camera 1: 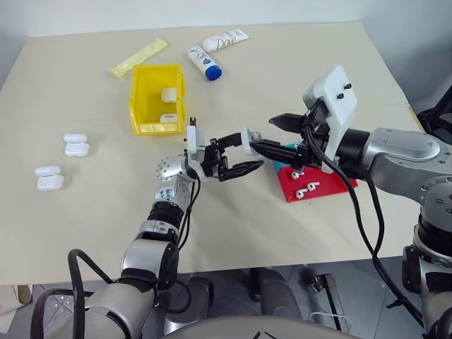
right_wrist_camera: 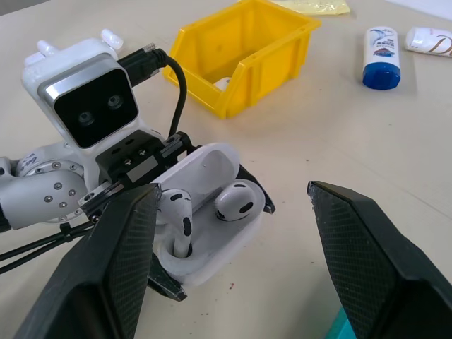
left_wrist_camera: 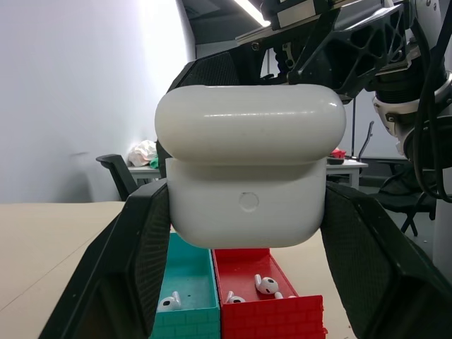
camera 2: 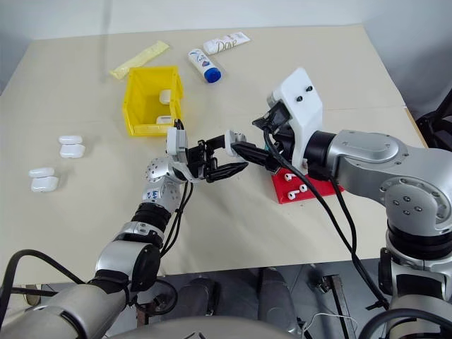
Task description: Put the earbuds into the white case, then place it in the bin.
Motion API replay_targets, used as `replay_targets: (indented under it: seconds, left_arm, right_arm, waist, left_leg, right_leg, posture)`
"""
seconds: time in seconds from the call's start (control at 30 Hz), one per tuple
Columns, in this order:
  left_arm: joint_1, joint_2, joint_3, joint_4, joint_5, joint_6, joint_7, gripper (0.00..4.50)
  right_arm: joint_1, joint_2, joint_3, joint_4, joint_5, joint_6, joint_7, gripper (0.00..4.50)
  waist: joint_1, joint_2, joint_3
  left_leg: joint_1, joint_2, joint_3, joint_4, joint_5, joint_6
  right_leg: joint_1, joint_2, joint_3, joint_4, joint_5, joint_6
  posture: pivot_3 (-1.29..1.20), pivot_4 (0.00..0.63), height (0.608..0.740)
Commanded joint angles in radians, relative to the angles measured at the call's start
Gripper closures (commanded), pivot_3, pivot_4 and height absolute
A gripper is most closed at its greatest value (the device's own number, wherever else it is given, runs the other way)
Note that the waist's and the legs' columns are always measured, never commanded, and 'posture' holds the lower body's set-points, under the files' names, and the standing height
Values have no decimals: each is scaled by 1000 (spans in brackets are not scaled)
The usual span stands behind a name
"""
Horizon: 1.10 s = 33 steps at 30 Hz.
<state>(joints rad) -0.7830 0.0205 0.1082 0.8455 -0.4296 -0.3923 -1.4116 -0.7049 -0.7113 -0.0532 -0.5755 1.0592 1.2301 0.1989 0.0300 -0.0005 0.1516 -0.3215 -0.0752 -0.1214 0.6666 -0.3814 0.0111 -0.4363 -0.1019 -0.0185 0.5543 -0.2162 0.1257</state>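
Note:
My left gripper point(camera 1: 239, 154) is shut on the white case point(right_wrist_camera: 205, 236) and holds it above the table, lid open. Two earbuds point(right_wrist_camera: 239, 200) sit in the case's wells, and one point(right_wrist_camera: 180, 215) stands with its stem down. My right gripper point(camera 1: 263, 133) is open just beyond the case, a finger point(right_wrist_camera: 120, 261) on either side and nothing between them. From the left wrist the case point(left_wrist_camera: 247, 169) shows its back, clamped between both fingers point(left_wrist_camera: 134, 261). The yellow bin point(camera 1: 141, 106) stands further back on the left and holds two white cases point(camera 1: 169, 94).
A red tray point(camera 1: 332, 189) with loose earbuds point(camera 1: 307, 188) lies under my right gripper, next to a teal tray point(left_wrist_camera: 187, 275). More white cases point(camera 1: 75, 145) lie at the table's left. A Dove tube point(camera 1: 224, 40), a blue-capped bottle point(camera 1: 205, 63) and a yellow packet point(camera 1: 139, 58) lie at the back.

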Motion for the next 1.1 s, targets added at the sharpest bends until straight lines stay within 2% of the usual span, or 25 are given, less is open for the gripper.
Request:
replay_targets:
  seconds: [0.03,0.53,0.77,1.1]
  left_arm:
    - [-30,-8,9,-18,-15,-22,-5,1712]
    - [-24,4,15,-13,-18,-24,-17,1712]
    - [-32,17,26,2,-19,-17,-34,1712]
    - [-60,21,36,40,-12,-19,-47,1712]
  right_arm:
    - [-2,-4,-5,0,-22,9,-1,1047]
    - [-41,-34,-59,-63,43,81,-13,1047]
    - [13,-89,-114,-107,43,60,3,1047]
    - [12,-62,-95,-89,19,31,-16,1047]
  waist:
    - [0,0,0]
    - [0,0,0]
    - [4,0,0]
    - [2,0,0]
  left_leg:
    - [0,0,0,0,0,0]
    - [0,0,0,0,0,0]
    - [0,0,0,0,0,0]
    - [0,0,0,0,0,0]
  right_leg:
    - [0,0,0,0,0,0]
    - [0,0,0,0,0,0]
    - [0,0,0,0,0,0]
    - [0,0,0,0,0,0]
  posture:
    - [0,150,740]
    - [0,150,740]
    - [0,150,740]
    - [0,150,740]
